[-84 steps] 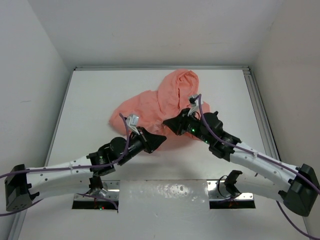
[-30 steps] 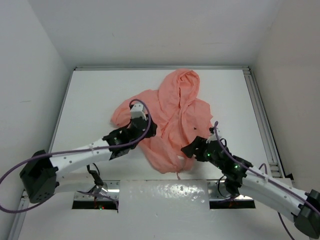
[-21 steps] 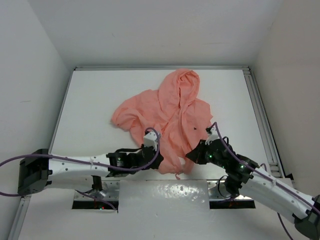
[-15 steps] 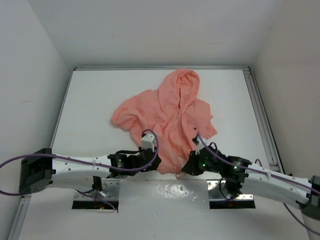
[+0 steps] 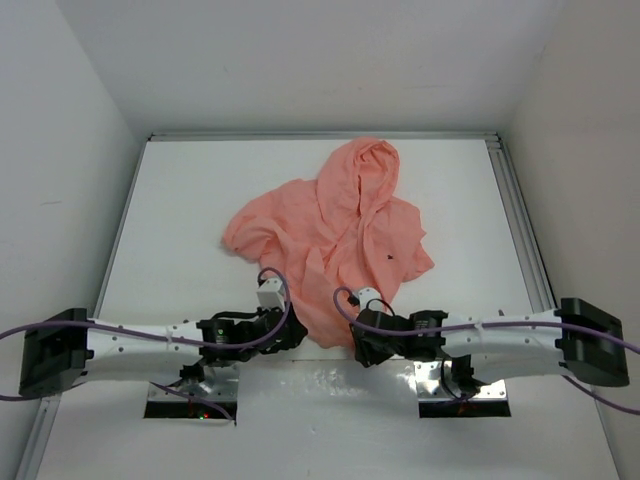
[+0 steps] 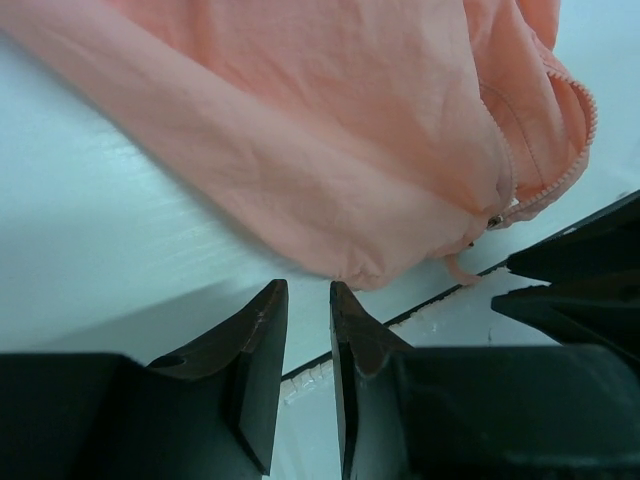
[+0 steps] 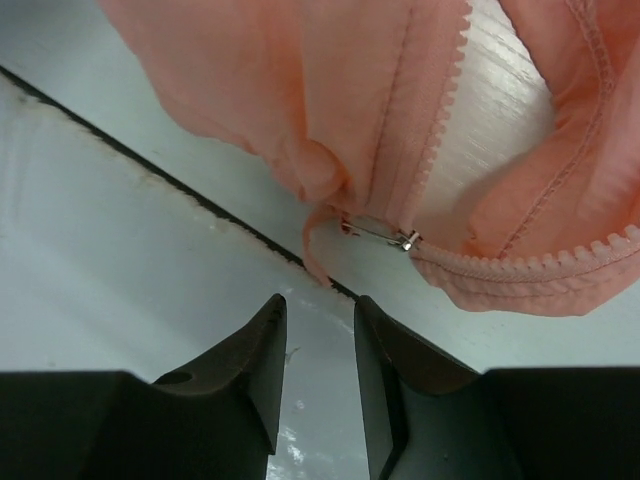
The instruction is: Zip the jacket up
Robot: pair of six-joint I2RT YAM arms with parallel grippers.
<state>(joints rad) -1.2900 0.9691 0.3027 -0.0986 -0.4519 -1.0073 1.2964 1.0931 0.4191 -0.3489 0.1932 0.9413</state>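
The salmon-pink jacket point(image 5: 340, 225) lies crumpled on the white table, hood at the far end, its bottom hem at the near edge. My left gripper point(image 5: 296, 333) sits low at the hem's left side; in the left wrist view it point(image 6: 305, 295) stands slightly open, empty, just short of the jacket's hem point(image 6: 350, 265). My right gripper point(image 5: 361, 344) is at the hem's right corner, open point(image 7: 318, 305) with nothing between its fingers. Just ahead of it lie the metal zipper slider point(image 7: 385, 235) and a pink pull cord point(image 7: 312, 255). The zipper teeth point(image 7: 520, 265) lie parted.
A shiny plate point(image 5: 330, 382) runs along the table's near edge, with a dark seam point(image 7: 150, 160) where it meets the table. A metal rail point(image 5: 520, 230) borders the right side. White walls enclose the table. The right gripper's dark fingers point(image 6: 570, 290) show in the left wrist view.
Both arms have dropped low and swung toward the near edge, closing in on the jacket's bottom hem from either side. The jacket's hem now lies closer to that edge.
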